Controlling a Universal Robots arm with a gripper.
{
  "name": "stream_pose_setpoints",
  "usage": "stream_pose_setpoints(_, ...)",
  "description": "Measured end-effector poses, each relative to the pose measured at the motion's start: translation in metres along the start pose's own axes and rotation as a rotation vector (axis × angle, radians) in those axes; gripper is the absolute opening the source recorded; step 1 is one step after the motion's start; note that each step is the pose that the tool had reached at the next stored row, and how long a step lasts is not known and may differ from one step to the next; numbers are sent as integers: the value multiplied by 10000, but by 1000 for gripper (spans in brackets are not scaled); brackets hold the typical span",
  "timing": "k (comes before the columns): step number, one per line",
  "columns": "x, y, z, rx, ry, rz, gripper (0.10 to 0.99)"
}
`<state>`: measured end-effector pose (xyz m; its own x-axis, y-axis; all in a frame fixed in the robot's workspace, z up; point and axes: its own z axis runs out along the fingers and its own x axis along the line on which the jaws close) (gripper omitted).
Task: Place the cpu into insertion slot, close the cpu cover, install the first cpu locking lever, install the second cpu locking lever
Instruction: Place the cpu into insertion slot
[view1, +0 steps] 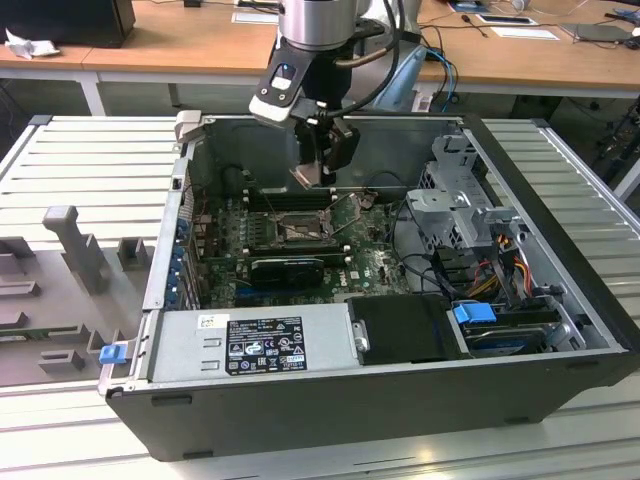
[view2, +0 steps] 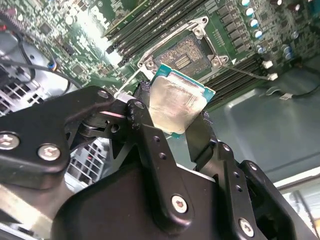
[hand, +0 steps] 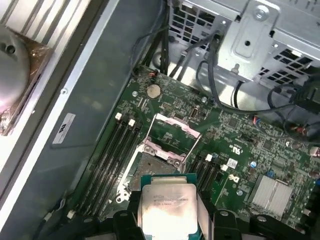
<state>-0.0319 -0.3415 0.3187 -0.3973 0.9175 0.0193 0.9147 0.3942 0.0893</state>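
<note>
The gripper (view2: 174, 102), clamped on the edges of the cpu (view2: 179, 107) so that its underside stays free, hangs over the insertion slot (view1: 297, 230), which is at six o'clock from it in the exterior view.

— Bright overall, lit from overhead?
— Mostly. Harsh glare on the cpu (hand: 167, 205) (view2: 177, 107), washed nearly white in both wrist views. Dimmer, shadowed down inside the computer case (view1: 400, 410).

Lower corner of the cpu (view2: 177, 105) behind the gripper (view2: 172, 117); one side of the insertion slot (hand: 150, 169) seemingly behind it.
</note>
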Motion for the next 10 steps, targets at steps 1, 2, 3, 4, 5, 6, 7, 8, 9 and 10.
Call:
stream_pose_setpoints(1, 0, 0, 6, -3, -15, 164, 529)
stream_pose_setpoints(2, 0, -1, 10, -5, -26, 285, 529)
stream_pose_setpoints(3, 0, -2, 18, -9, -44, 492, 529)
stream_pose_setpoints(4, 0, -2, 22, -12, -56, 614, 529)
stream_pose_setpoints(5, -1, -2, 26, -13, -65, 712, 529)
stream_pose_setpoints(6, -1, -3, 33, -17, -81, 901, 529)
stream_pose_setpoints(7, -1, -3, 36, -19, -90, 998, 529)
stream_pose_setpoints(8, -1, -4, 39, -21, -99, 1095, 529)
stream_pose_setpoints(9, -1, -4, 46, -24, -115, 1274, 529)
stream_pose_setpoints(10, -1, -5, 51, -27, -131, 1453, 529)
